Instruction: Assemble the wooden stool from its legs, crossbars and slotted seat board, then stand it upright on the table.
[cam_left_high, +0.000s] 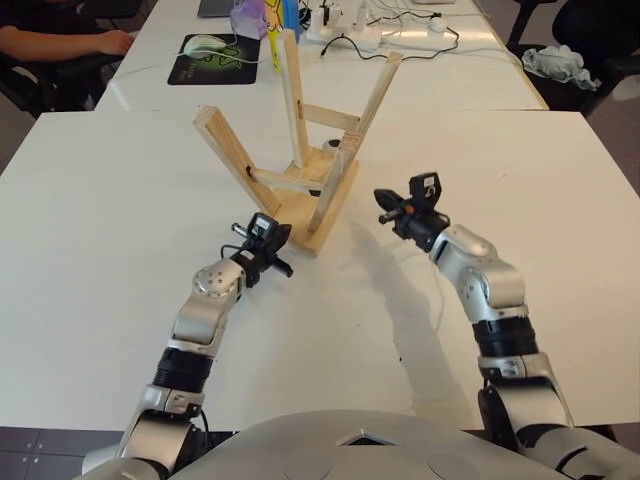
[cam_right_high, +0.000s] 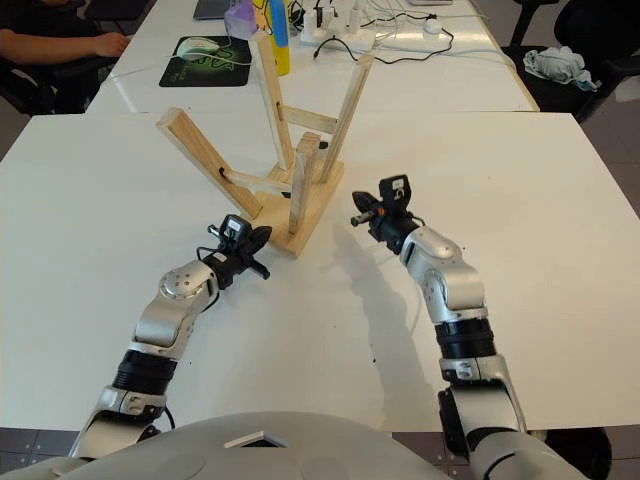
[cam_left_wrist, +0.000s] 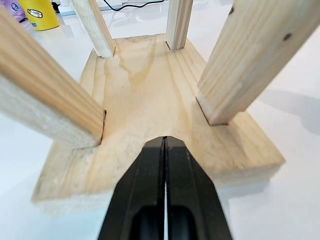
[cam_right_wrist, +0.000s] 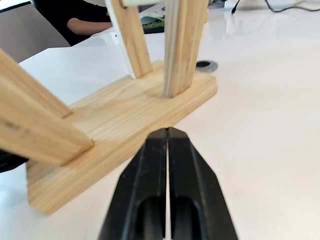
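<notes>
Upturned wooden stool (cam_left_high: 322, 190) rests on its slotted seat board (cam_left_wrist: 145, 95) on the white table (cam_left_high: 100, 250), its four legs (cam_left_high: 228, 155) splayed upward and joined by crossbars (cam_left_high: 330, 117), flanked by the robot's two grippers. The left gripper (cam_left_wrist: 165, 144), fingers pressed together, sits right at the board's near end, though contact cannot be told. The right gripper (cam_right_wrist: 167, 132), also pressed together and holding nothing, points at the board's long side from near by, apart from it.

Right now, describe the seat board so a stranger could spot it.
On the white table the stool sits upside down. Its seat board is the wide slab flat on the table; the legs and crossbars are narrow sticks rising above it.
</notes>
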